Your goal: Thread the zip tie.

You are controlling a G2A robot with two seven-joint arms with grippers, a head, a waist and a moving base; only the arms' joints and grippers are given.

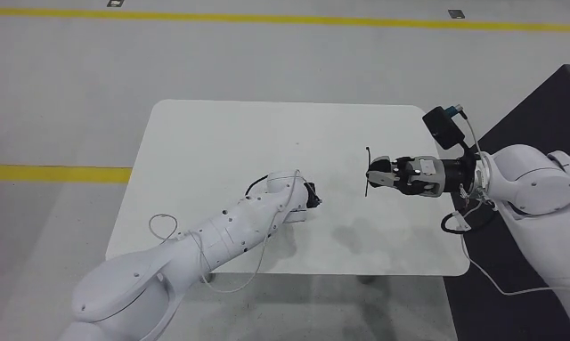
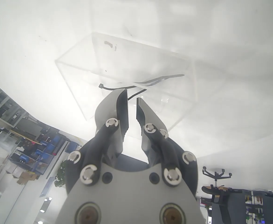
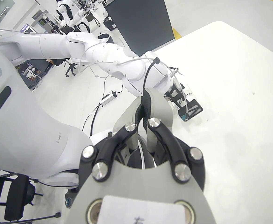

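Observation:
A black zip tie (image 1: 367,167) stands upright over the right half of the white table (image 1: 223,145), with my right gripper (image 1: 370,174) shut on its middle. In the right wrist view the zip tie (image 3: 148,75) curves up out of the closed right gripper (image 3: 145,94). My left gripper (image 1: 313,198) is at the table's middle front, pointing down. In its own view the left gripper (image 2: 131,95) is open by a narrow gap just above a clear box (image 2: 80,80). Loose black ties (image 2: 101,85) lie inside the box. One runs behind the fingertips.
The clear box (image 3: 192,92) sits beside the left gripper (image 3: 188,110), some way from the right gripper. A dark partition (image 1: 534,101) stands off the table's right edge. The back and left of the table are bare.

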